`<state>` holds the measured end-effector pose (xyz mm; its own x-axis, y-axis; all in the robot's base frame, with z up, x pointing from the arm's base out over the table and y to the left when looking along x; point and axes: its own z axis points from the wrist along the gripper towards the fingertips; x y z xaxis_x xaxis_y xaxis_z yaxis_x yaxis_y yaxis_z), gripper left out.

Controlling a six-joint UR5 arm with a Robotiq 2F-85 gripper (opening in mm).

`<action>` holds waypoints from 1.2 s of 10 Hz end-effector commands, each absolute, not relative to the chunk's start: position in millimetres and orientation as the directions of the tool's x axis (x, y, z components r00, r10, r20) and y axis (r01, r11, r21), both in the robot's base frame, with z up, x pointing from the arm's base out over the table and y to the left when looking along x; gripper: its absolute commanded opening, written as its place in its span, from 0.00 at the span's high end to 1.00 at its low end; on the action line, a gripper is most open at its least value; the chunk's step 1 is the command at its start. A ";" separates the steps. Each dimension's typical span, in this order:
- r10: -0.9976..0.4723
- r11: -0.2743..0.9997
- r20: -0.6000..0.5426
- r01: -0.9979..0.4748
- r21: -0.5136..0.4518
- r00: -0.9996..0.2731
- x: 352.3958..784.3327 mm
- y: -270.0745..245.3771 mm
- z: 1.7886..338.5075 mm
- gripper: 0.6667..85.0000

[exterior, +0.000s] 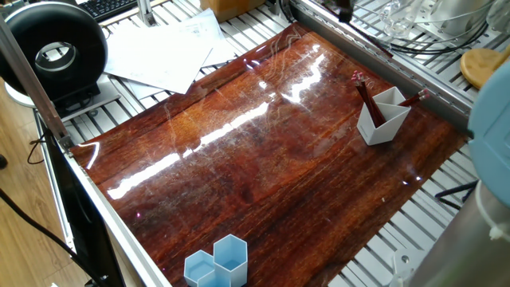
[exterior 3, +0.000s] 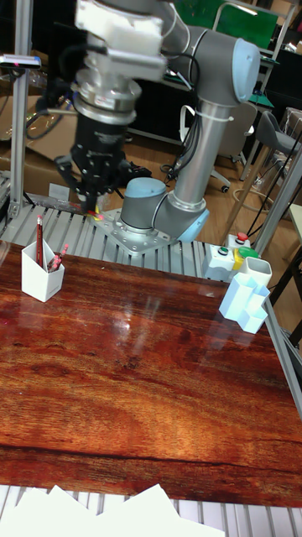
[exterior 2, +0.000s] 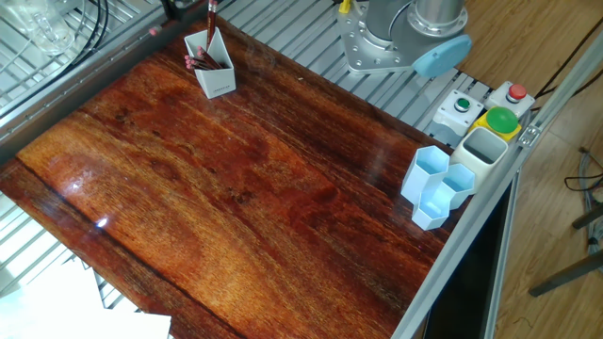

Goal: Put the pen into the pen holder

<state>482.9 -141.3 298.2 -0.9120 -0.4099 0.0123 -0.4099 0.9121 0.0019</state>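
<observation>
The white pen holder (exterior: 381, 121) (exterior 2: 216, 75) (exterior 3: 42, 278) stands near a corner of the wooden table. A red pen (exterior: 367, 100) (exterior 2: 210, 23) (exterior 3: 39, 240) stands upright in it, with other red pens leaning beside it. My gripper (exterior 3: 91, 201) hangs above and to the right of the holder in the tall fixed view, well clear of it, with a red pen held. Its dark fingers taper together against a dark background, so their gap is unclear. The two fixed views show almost nothing of it.
Light blue hexagonal cups (exterior: 217, 263) (exterior 2: 438, 188) (exterior 3: 247, 306) stand at the table edge away from the holder. A button box (exterior 2: 490, 118) sits beside them. The robot base (exterior 3: 155, 214) is behind the table. Papers (exterior: 159, 52) lie past one end.
</observation>
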 end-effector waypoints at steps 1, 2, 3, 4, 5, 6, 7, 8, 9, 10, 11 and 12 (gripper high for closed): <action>-0.414 0.910 -0.074 -0.415 0.010 -0.907 492.3 -148.7 298.6 1.00; -0.409 0.912 -0.065 -0.410 -0.007 -0.910 492.0 -153.9 298.4 1.00; -0.389 0.921 -0.045 -0.389 -0.007 -0.920 487.2 -156.2 298.1 1.00; -0.370 0.929 -0.031 -0.369 -0.032 -0.928 486.5 -163.8 298.1 1.00; -0.355 0.934 -0.050 -0.352 -0.058 -0.934 493.3 -168.5 298.6 1.00; -0.341 0.939 -0.086 -0.334 -0.087 -0.936 504.4 -172.8 299.8 1.00; -0.343 0.937 -0.088 -0.335 -0.098 -0.935 506.0 -175.2 300.1 1.00; -0.329 0.943 -0.064 -0.324 -0.078 -0.942 498.1 -172.8 299.2 1.00; -0.316 0.949 -0.097 -0.313 -0.042 -0.944 503.3 -161.3 299.3 1.00; -0.298 0.952 -0.143 -0.304 0.020 -0.944 500.2 -150.5 302.5 1.00; -0.300 0.952 -0.170 -0.306 0.006 -0.938 494.7 -162.1 304.5 1.00; -0.290 0.955 -0.197 -0.296 0.001 -0.937 492.7 -165.3 299.7 1.00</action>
